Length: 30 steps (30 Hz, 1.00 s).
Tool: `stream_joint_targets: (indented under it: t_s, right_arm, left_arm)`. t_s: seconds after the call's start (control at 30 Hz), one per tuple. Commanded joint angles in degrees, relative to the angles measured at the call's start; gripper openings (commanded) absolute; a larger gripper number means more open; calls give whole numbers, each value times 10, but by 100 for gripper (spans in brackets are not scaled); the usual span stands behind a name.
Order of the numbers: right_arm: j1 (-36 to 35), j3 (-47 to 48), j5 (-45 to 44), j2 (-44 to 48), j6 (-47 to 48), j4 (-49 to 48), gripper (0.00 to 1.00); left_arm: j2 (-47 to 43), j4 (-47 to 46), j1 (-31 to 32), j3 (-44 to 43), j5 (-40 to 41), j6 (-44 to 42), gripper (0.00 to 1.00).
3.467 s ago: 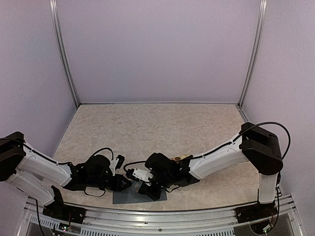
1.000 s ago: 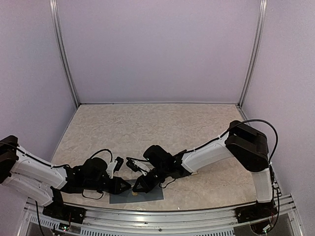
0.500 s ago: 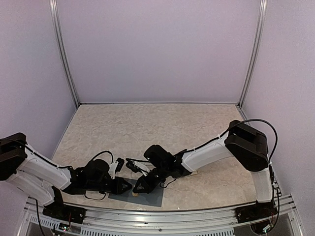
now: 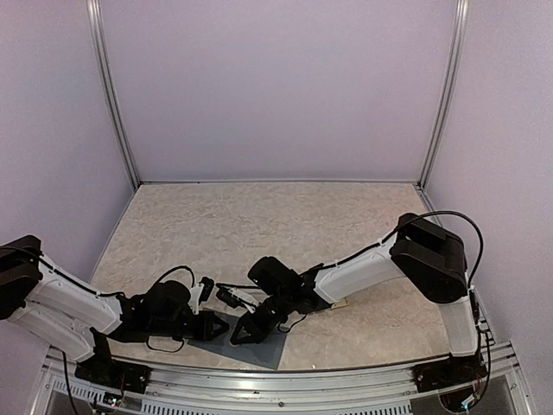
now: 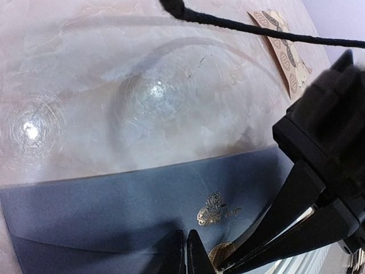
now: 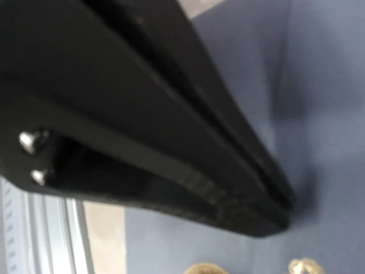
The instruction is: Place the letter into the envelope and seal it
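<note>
Writing: a small gold rose emblem (image 5: 215,212) is printed on the envelope with a short gold script beside it, too small to read. The stickers on the sticker sheet (image 5: 283,47) carry patterns, and no words can be made out.
Envelope: the envelope (image 5: 108,214) is slate blue-grey paper with a matt face. It lies flat across the lower part of the left wrist view. In the top view it sits at the bottom centre (image 4: 266,348), partly under both arms.
Contents: what is inside the envelope does not show.
Surface: a faint crease crosses the blue paper, seen as a pale vertical line in the right wrist view (image 6: 319,114).
Seal: a round gold sticker (image 5: 219,253) sits on the envelope near the bottom edge of the left wrist view, just below the rose emblem.
Left gripper: the left gripper (image 5: 185,245) has its jaws pressed together. The tips point down onto the blue paper at bottom centre, just left of the gold sticker.
Right gripper: the right gripper (image 6: 278,220) has its black fingers closed flat against each other with nothing between them. They come in from the right, and the tip is low over the envelope just beside the gold sticker.
Sticker sheet: a tan strip of round gold and brown stickers lies at the upper right of the left wrist view, well apart from the envelope.
Table: the table (image 4: 259,220) has a marbled beige top with glare spots.
Cable: a black cable (image 5: 256,29) crosses the top of the left wrist view.
</note>
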<state>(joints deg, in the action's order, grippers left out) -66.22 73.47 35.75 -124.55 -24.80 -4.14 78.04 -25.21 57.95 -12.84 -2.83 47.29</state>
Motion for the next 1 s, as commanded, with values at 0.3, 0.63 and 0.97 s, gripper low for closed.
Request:
stream_joint_targets:
  t_s: [0.3,0.63,0.97]
  right_arm:
    - [-21,20,18,-36,22,74,0]
    - [-23,-8,8,21,32,53,20]
    - [27,-132,-89,221,11,-11,70]
  left_arm:
    - [3,52,1,12,27,6,3]
    - [-42,67,1,7,45,-1,12]
    - [-276,189,-45,-42,173,-52,68]
